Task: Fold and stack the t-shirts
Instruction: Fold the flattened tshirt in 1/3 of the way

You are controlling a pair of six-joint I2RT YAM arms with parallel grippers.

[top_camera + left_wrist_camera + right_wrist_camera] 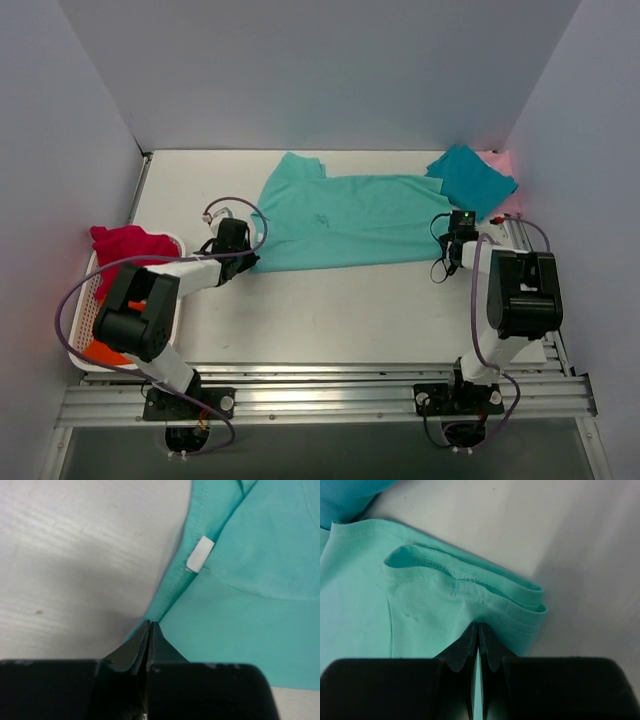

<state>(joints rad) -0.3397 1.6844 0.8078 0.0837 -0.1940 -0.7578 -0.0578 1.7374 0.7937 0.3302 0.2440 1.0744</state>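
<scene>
The light mint-green t-shirt (345, 220) lies spread across the middle of the table. My left gripper (248, 262) is shut on its lower left corner (165, 610); a white label (200, 554) shows at the collar. My right gripper (452, 240) is shut on the shirt's right hem corner (470, 595), with mint cloth between the jaws. The darker teal shirt (470, 180) lies folded at the back right on top of the pale pink shirt (502, 165). The magenta-red shirt (125, 245) and the orange shirt (105, 352) lie in the basket at the left.
The white mesh basket (84, 305) stands at the table's left edge beside the left arm. Grey walls close in the left, back and right. A metal rail (320, 385) runs along the near edge.
</scene>
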